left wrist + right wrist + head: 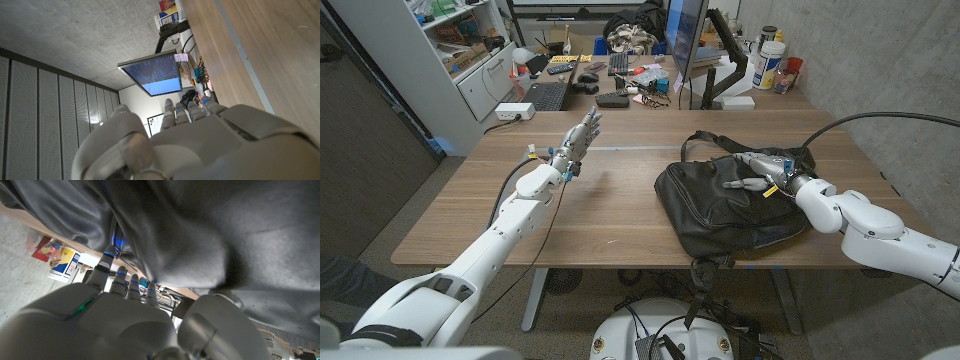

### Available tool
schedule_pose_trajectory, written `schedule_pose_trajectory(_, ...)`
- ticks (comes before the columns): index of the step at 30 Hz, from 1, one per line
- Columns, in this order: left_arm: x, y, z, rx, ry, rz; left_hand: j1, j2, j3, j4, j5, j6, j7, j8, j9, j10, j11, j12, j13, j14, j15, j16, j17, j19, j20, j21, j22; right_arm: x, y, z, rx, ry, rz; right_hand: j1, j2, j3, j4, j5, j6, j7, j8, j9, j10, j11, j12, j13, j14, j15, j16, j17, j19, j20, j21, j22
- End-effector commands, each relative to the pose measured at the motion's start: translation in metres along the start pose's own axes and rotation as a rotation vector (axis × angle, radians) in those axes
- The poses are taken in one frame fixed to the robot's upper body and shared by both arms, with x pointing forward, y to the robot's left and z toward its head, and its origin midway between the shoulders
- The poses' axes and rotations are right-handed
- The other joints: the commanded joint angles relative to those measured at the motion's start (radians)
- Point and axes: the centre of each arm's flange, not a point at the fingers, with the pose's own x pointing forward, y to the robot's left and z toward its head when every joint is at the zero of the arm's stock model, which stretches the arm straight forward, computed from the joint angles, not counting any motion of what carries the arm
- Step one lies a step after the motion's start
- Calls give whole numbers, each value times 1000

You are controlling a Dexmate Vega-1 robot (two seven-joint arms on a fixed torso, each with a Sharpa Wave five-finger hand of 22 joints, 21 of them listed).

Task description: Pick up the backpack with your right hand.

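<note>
Black soft leather backpack (pixel 725 205) lies flat on the wooden desk (pixel 610 205), on the robot's right half, its lower end reaching the near desk edge, a strap loop (pixel 705 138) standing up at the far end. Right hand (pixel 757 172) rests on top of the backpack near its far right corner, fingers (pixel 738 184) stretched out across the dark fabric, thumb apart; nothing pinched or lifted that I can see, bag still down on the desk. In the right wrist view the white hand (pixel 127 312) has its fingertips (pixel 111 255) up against creased black material (pixel 210 235); whether any strap is caught there, cannot tell.

Left hand (pixel 572 145) is well apart from the backpack, over the desk's left half, raised, fingers straight and slightly spread, holding nothing. Left wrist view shows that hand (pixel 190 140) from the back, fingers extended.

Beyond the backpack, behind the desk, a dark monitor on an arm (pixel 688 45), a black keyboard (pixel 546 95) and clutter on a second desk; white shelving unit (pixel 470 50) further left.
</note>
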Motion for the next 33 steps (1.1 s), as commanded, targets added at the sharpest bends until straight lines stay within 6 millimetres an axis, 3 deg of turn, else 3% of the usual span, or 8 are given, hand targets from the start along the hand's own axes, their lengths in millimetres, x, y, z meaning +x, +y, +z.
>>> schedule_pose_trajectory(1,0,-2,-5,-4,11,2,8,6,-8,3,-1,6,0,3,6,2,3,4,4,-1,1,9,1,-4,2,5,3,2,10,-4,5,10,45,4,-8,-3,0,7,-3,6,7,2,10,6,4,1,6,-2,8,2,10,1,-1,4)
schedule_pose_trajectory(16,-1,-2,-5,-3,13,4,9,7,-8,3,-2,9,-1,3,6,2,0,4,4,1,0,9,1,-3,4,6,3,5,20,-2,3,10,83,10,-6,-6,-2,12,-8,7,8,2,22,7,10,1,31,-5,17,1,33,-1,6,5)
schedule_pose_trajectory(22,-1,-2,-4,-5,12,3,9,7,-8,3,-2,9,-2,3,6,3,-1,4,5,1,-1,9,1,-3,6,6,3,6,24,-3,1,22,108,20,-3,-8,-6,16,-11,8,9,2,34,4,15,1,59,-7,24,1,78,-4,21,8)
schedule_pose_trajectory(26,-1,-2,-4,-11,12,1,9,8,-8,3,-2,10,-3,3,6,4,-4,4,5,2,-2,9,1,-2,11,7,3,7,25,-4,-4,33,123,43,3,-8,-14,20,-11,8,12,2,54,-1,24,4,95,-16,29,2,162,-6,46,10)
schedule_pose_trajectory(27,-2,-2,-4,-9,12,0,9,8,-8,3,-2,10,-3,3,6,4,-4,4,5,2,-2,9,1,-2,11,7,3,7,25,-4,-7,36,127,54,4,-8,-18,21,-14,9,12,3,59,-2,26,5,114,-19,31,2,201,-9,56,10)
schedule_pose_trajectory(28,-2,-3,-4,-9,11,0,10,8,-8,3,-2,10,-3,3,6,4,-3,5,5,3,-2,10,1,-2,11,7,3,8,25,-5,-11,34,127,74,6,-9,-24,23,-15,8,13,3,75,-6,32,7,136,-25,31,3,270,-7,73,8)
schedule_pose_trajectory(30,-2,-3,-3,-8,12,2,10,8,-8,3,-3,10,-3,3,6,4,-4,4,5,3,-2,9,2,-2,12,7,3,9,25,-4,-20,39,131,108,15,-4,-33,24,-1,2,20,5,109,-17,45,11,186,-46,38,5,349,-11,89,6)
schedule_pose_trajectory(33,-3,-3,-3,-7,11,4,10,8,-8,3,-3,10,-2,3,6,4,-4,4,5,2,-3,9,2,-1,13,7,3,9,23,-4,-31,41,126,145,31,6,-40,24,31,-8,30,7,141,-26,58,15,238,-65,47,8,407,-33,98,5)
